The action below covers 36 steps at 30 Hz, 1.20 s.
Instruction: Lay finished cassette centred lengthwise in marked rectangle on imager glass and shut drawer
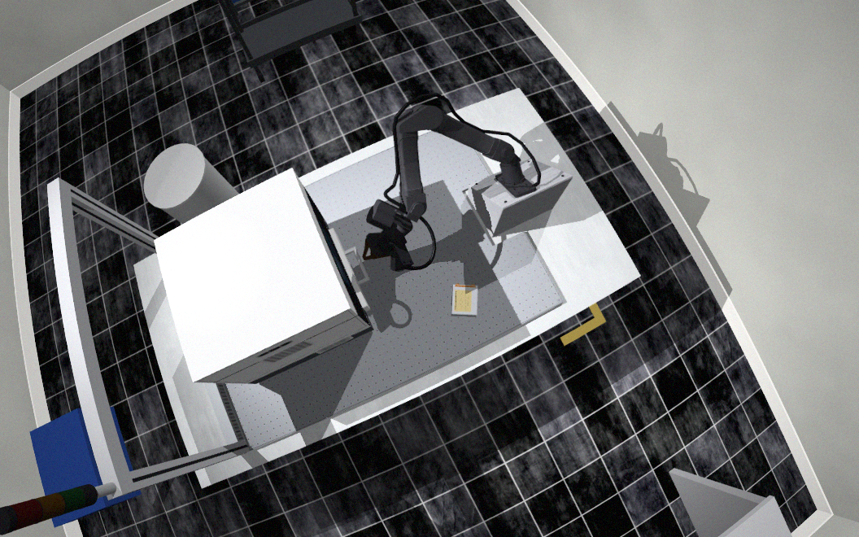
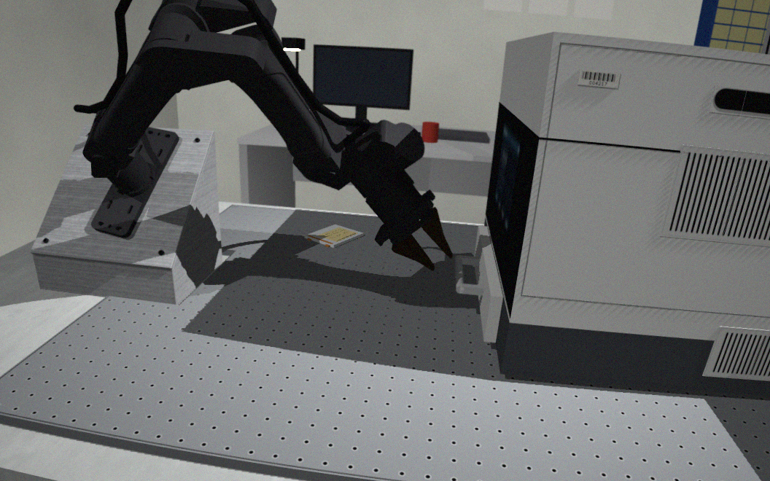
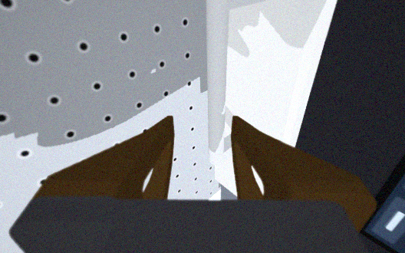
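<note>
FINISHED (image 1: 464, 299) (image 2: 335, 235), a flat yellow cassette with a white rim, lies on the perforated board, apart from the imager. IM (image 1: 253, 266) (image 2: 645, 208) is a big white box with a dark front face. Its drawer front sits against that face at the bottom, so the glass and corner marks are hidden. A small pale handle (image 1: 355, 261) (image 2: 469, 275) (image 3: 216, 96) sticks out from the drawer. My gripper (image 1: 372, 250) (image 2: 440, 261) (image 3: 202, 125) is partly open and empty. It points down at the handle, whose pale bar shows between the brown fingertips in the wrist view.
The arm's slanted grey pedestal (image 1: 520, 203) (image 2: 130, 238) stands on the far side of the board from IM. The perforated board (image 2: 316, 388) stretches forward to the table's front edge. A desk with a monitor and a red cup (image 2: 429, 131) stands behind.
</note>
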Each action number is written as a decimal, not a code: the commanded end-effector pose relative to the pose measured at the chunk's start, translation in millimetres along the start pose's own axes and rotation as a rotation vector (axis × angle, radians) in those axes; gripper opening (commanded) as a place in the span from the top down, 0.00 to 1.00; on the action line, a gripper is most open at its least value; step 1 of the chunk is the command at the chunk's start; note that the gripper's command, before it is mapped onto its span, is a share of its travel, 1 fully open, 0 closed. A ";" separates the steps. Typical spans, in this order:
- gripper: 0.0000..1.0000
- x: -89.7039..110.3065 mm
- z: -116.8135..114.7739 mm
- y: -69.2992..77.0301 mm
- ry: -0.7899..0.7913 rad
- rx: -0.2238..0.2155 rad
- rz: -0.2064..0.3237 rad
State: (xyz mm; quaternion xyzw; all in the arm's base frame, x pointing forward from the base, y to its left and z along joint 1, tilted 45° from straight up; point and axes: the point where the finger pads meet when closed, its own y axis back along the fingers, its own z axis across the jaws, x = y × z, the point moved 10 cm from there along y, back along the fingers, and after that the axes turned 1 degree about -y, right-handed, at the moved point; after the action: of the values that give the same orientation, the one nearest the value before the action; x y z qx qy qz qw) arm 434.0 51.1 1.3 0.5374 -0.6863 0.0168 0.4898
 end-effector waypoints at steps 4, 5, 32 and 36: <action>0.65 -4.1 -7.7 -8.4 0.026 0.051 -0.017; 0.65 -6.2 -7.9 -8.4 0.030 0.053 -0.021; 0.65 -9.9 2.6 -37.2 0.045 0.029 -0.032; 0.65 -12.1 0.9 -36.4 0.048 0.034 -0.035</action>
State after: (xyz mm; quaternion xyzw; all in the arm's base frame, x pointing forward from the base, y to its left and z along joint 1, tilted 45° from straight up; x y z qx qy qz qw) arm 463.9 35.0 -17.5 0.5347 -0.6938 0.0040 0.4824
